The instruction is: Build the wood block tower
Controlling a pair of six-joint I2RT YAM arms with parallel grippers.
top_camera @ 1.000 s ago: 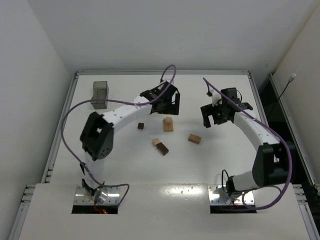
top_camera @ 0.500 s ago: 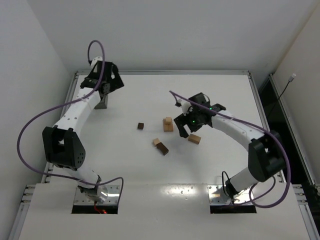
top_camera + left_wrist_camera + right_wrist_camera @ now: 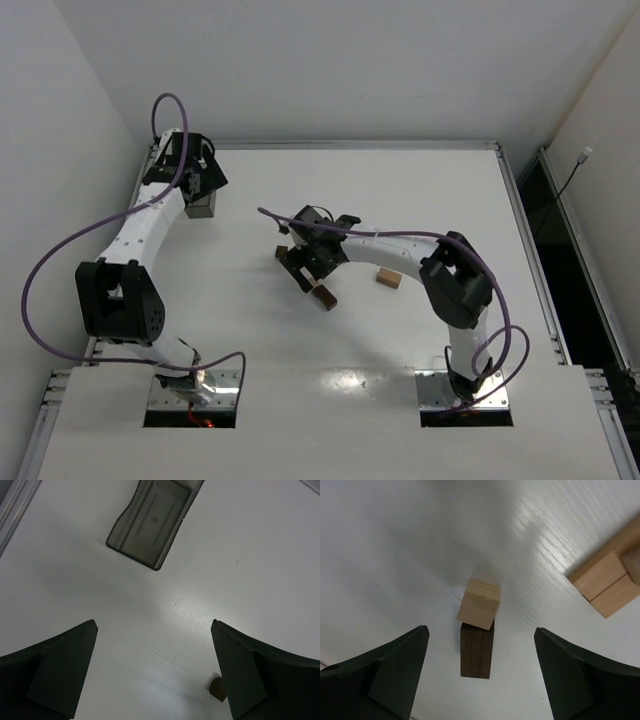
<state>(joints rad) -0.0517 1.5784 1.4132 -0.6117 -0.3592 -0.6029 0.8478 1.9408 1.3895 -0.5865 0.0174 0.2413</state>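
Right pincer (image 3: pixel 303 272) swung left across the white table (image 3: pixel 450 200), gaping wide like left pincer (image 3: pixel 154 652).

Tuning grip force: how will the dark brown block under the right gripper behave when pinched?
The dark brown block looks like rigid, flat-faced wood, so it probably won't roll or squash. Small, so likely light. The tan block appears to touch its end and may get nudged.

Box (image 3: pixel 152 522) well left of blocks (image 3: pixel 322 295)
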